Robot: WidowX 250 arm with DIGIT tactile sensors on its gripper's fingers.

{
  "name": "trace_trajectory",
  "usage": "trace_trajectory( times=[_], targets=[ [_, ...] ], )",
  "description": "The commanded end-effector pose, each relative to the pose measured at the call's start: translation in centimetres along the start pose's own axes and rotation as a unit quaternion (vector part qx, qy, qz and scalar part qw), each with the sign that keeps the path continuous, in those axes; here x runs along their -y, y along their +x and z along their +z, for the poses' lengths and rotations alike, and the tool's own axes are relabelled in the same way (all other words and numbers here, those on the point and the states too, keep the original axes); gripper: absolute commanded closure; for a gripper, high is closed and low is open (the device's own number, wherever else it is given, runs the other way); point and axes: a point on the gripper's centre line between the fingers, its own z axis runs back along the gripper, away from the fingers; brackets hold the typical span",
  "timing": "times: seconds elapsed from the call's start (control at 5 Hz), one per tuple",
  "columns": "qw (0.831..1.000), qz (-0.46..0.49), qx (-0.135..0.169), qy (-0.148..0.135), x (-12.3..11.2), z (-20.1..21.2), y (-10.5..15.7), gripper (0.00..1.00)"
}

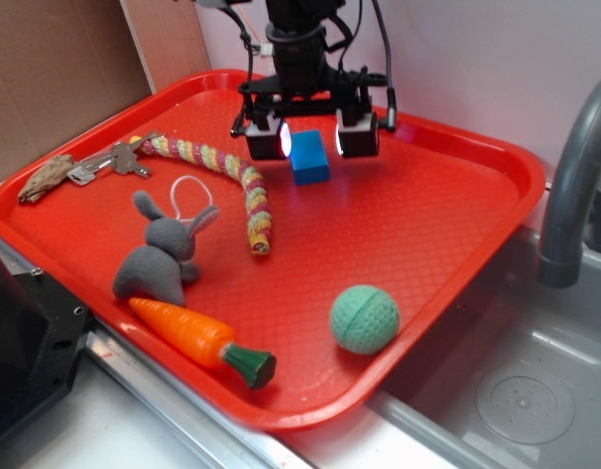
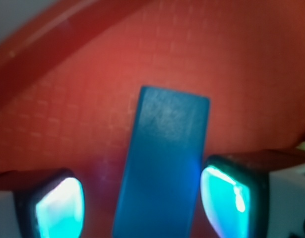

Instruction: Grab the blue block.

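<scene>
The black two-fingered tool (image 1: 312,140) stands wide apart, straddling the small bright-blue rectangular block (image 1: 309,156) on the red textured plastic tray (image 1: 427,225). Wrist view: the block's lower end is cut off; the right pad (image 2: 226,198) sits just beside it, contact indeterminable.

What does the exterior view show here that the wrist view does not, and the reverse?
Only the exterior view shows the rest of the scene: the green ball, toy carrot, grey plush rabbit, knitted rope, keys and the sink faucet.

Only the wrist view shows up close the gaps between the block and each glowing pad, the left gap wider; no contact is visible.

Both show the blue block between the open fingers of the gripper, on the red tray.
</scene>
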Motion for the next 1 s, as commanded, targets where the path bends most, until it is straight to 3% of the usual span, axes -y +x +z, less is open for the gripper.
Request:
trace_trajectory(
  times=[0.0, 0.2, 0.4, 0.6, 0.8],
  targets=[
    [1.0, 0.006, -0.019, 0.002, 0.2, -0.8, 1.6, 0.2],
    [1.0, -0.005, -0.023, 0.008, 0.1, 0.1, 1.1, 1.0],
    [0.997, -0.058, 0.039, 0.019, 0.4, 3.6, 0.2, 1.0],
    [0.984, -0.155, 0.05, -0.073, 0.9, 8.7, -2.4, 1.0],
    [0.965, -0.244, 0.037, -0.084, 2.2, 13.9, -5.3, 1.0]
  ],
)
